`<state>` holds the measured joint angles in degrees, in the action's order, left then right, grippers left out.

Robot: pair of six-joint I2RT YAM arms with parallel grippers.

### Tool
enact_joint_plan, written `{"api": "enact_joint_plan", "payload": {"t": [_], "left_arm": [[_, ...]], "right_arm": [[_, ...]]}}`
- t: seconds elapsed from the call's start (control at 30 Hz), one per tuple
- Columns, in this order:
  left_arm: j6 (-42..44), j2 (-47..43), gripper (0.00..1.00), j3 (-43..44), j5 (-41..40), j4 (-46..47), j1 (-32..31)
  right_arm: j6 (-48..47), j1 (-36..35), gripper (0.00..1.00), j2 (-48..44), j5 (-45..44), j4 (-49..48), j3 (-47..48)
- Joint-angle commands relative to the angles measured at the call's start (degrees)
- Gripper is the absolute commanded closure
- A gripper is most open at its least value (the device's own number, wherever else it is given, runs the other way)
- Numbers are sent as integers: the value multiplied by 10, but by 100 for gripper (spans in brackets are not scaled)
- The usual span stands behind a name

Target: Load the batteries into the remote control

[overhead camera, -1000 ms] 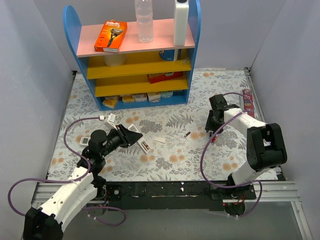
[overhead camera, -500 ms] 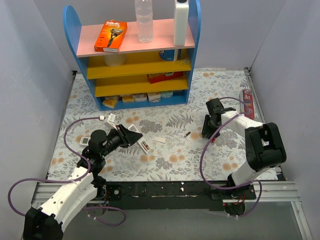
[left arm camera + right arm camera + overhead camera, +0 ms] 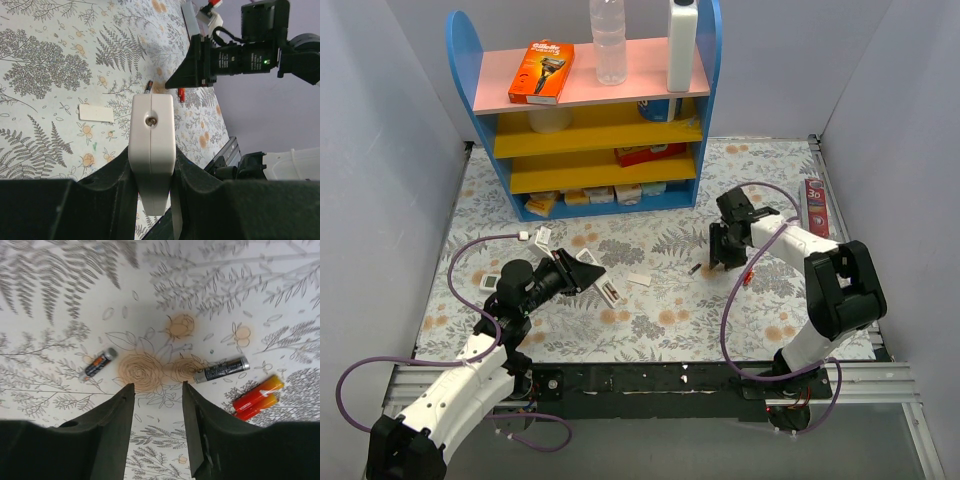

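Batteries, four of them, lie loose on the floral tablecloth. In the right wrist view we see the first battery to one side of the right gripper and the second battery to the other, close to two red-orange ones. That gripper hangs over the cloth with its jaws spread, nothing between them and no battery touched. From above we make out one dark battery and the red-orange ones, just beside it. Across the table the left gripper pinches the remote control edge-on between its dark fingers, the white bar pointing toward the right arm. The remote is held clear of the cloth. A small flat white cover plate lies on the cloth between the two grippers, apart from both.
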<state>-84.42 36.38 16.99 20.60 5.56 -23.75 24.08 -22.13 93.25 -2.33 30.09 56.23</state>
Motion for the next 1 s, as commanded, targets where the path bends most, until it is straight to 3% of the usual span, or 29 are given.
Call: {"api": "enact_joint_plan", "payload": {"t": [0.0,0.17,0.47,0.67,0.97], "left_arm": [[-2,-11,100,17,5,4,-2],[-5,-17,100,17,9,1,-2],[20,-18,100,39,13,-32,-2],[50,-22,100,62,11,-81,-2],[63,-34,100,76,14,-120,-1]], "right_arm": [[-144,-5,46,-4,-14,34,78],[-312,-5,37,5,-44,55,107],[-491,3,29,-2,55,39,58],[-554,14,28,13,90,59,53],[-576,24,31,57,75,80,60]]}}
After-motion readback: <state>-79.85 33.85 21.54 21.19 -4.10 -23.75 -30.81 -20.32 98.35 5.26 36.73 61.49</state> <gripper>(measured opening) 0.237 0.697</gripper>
